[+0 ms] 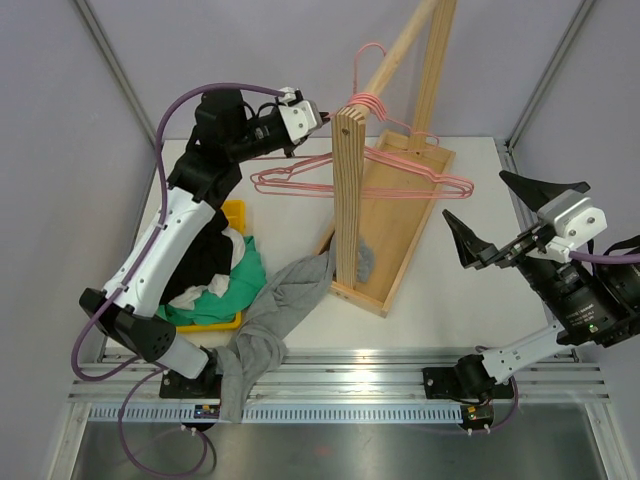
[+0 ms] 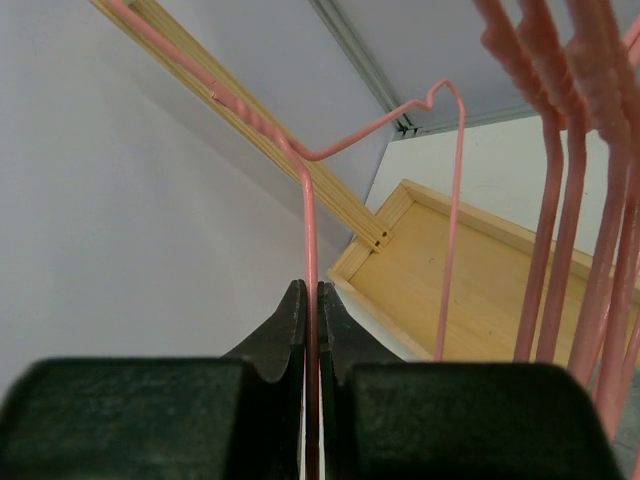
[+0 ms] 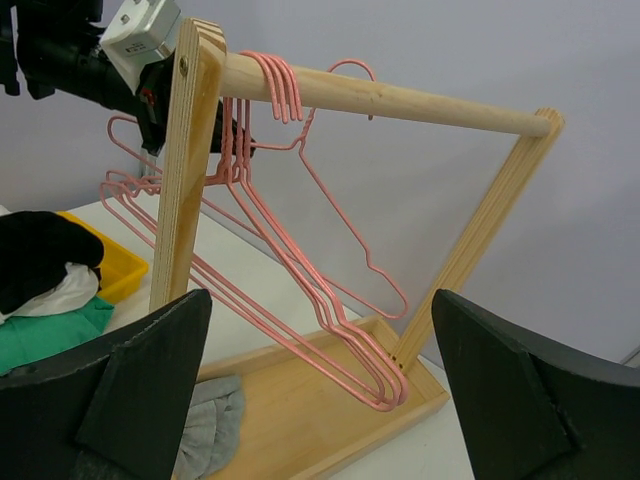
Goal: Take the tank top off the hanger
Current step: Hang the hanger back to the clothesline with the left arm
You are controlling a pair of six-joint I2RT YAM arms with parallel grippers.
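The grey tank top (image 1: 268, 335) lies crumpled on the table, off any hanger. One end rests in the wooden rack's base tray (image 3: 205, 425) and the other reaches the near edge. Several bare pink wire hangers (image 1: 365, 103) hang on the rack's rod (image 3: 400, 100). High at the rack's near end, my left gripper (image 1: 322, 118) is shut on the thin wire of one pink hanger (image 2: 310, 230), pinched between both fingers (image 2: 311, 295). My right gripper (image 1: 497, 215) hovers wide open to the right of the rack, with nothing between its fingers (image 3: 320, 300).
A yellow bin (image 1: 236, 212) holding black, white and green clothes sits on the left under my left arm. The wooden rack (image 1: 347, 200) stands diagonally across the table's middle, with one hanger (image 3: 345, 210) hung further along the rod. Metal frame rails run along the near edge.
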